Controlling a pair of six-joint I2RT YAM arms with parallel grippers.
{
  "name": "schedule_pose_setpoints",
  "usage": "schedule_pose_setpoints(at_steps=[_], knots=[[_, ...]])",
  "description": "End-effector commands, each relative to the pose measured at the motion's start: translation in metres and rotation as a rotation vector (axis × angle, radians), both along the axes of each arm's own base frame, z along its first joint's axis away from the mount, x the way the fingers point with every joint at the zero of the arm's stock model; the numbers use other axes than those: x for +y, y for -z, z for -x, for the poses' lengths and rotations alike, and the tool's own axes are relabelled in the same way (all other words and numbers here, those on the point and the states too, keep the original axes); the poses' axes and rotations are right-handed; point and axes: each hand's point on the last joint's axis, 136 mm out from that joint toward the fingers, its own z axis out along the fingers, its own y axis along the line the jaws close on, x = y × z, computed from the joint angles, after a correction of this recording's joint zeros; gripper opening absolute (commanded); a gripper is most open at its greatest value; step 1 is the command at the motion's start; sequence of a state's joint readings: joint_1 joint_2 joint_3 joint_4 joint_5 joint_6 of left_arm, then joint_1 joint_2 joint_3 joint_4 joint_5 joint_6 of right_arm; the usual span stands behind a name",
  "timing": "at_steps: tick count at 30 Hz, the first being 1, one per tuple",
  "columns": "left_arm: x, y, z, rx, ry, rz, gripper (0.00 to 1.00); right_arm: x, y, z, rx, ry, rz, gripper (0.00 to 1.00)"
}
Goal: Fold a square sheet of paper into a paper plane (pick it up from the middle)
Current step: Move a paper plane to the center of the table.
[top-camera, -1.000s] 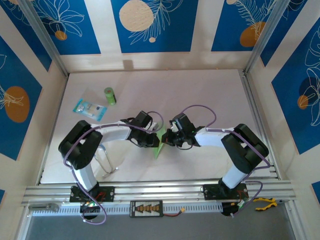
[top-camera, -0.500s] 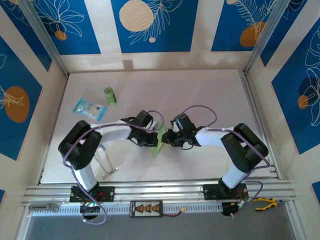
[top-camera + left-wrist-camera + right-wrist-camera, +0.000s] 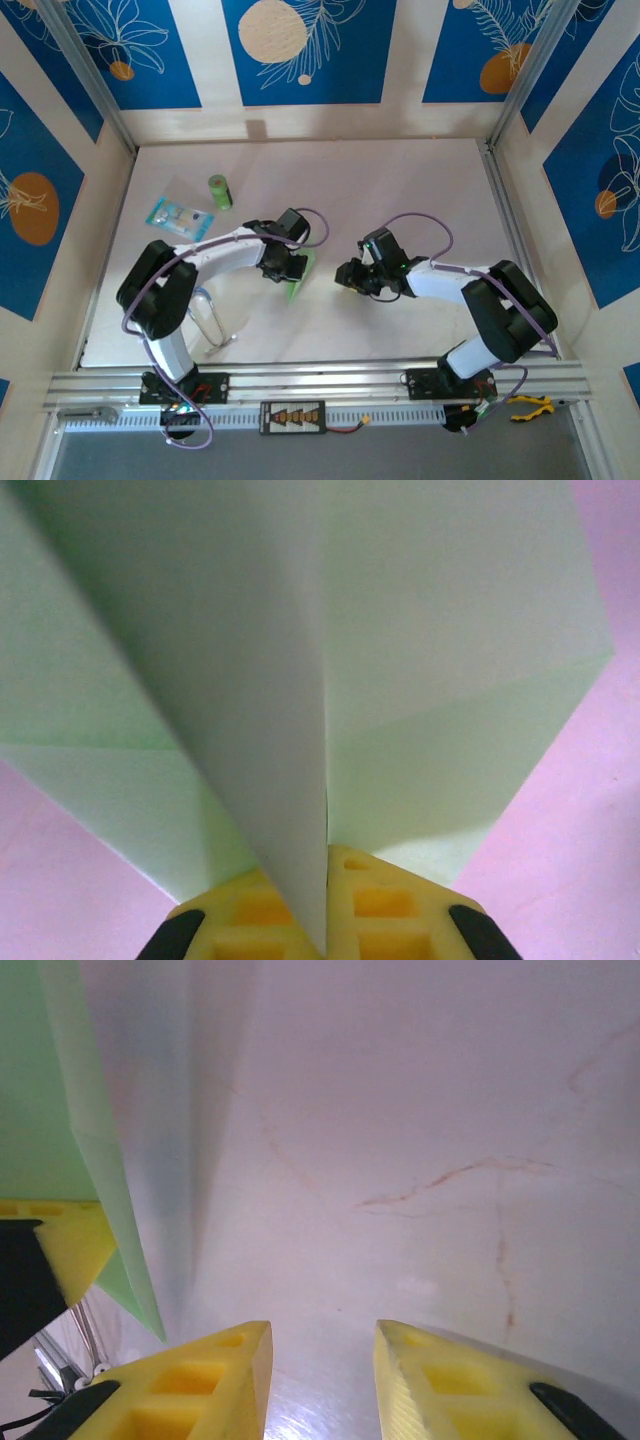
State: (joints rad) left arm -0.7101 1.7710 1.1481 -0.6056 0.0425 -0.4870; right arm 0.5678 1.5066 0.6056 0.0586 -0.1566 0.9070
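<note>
The pale-green paper plane [image 3: 297, 279] is a folded, pointed piece held above the table near its middle. My left gripper [image 3: 290, 268] is shut on it. In the left wrist view the yellow fingers [image 3: 255, 915] pinch its centre crease, my left gripper [image 3: 327, 880] right at the fold, and the paper plane [image 3: 430, 630] spreads out to both sides. My right gripper [image 3: 346, 275] hangs to the right of it, apart from it. In the right wrist view my right gripper [image 3: 322, 1360] stands open over bare table, with the paper plane [image 3: 40, 1100] at the far left.
A small green cylinder [image 3: 219, 191] and a clear blue-printed packet [image 3: 180, 215] lie at the back left. A bent wire stand [image 3: 212, 322] sits by the left arm's base. An aluminium rail [image 3: 320, 382] runs along the near edge, and walls close the other sides.
My right gripper has opened, let go of the paper and drawn back to the right. The left gripper has closed fully on the paper and carried it slightly left.
</note>
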Motion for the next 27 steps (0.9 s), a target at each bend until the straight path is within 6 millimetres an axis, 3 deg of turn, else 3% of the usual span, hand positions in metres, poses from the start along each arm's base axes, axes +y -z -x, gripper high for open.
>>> schedule_pose_setpoints(at_steps=[1,27], knots=[[0.008,0.006,0.004,0.03,0.017,-0.078,0.0,-0.004,-0.003,0.004,-0.009,-0.004,-0.002,0.34],[-0.007,0.017,0.007,0.088,-0.005,-0.017,0.11,0.002,-0.002,0.004,-0.001,-0.027,-0.038,0.33]])
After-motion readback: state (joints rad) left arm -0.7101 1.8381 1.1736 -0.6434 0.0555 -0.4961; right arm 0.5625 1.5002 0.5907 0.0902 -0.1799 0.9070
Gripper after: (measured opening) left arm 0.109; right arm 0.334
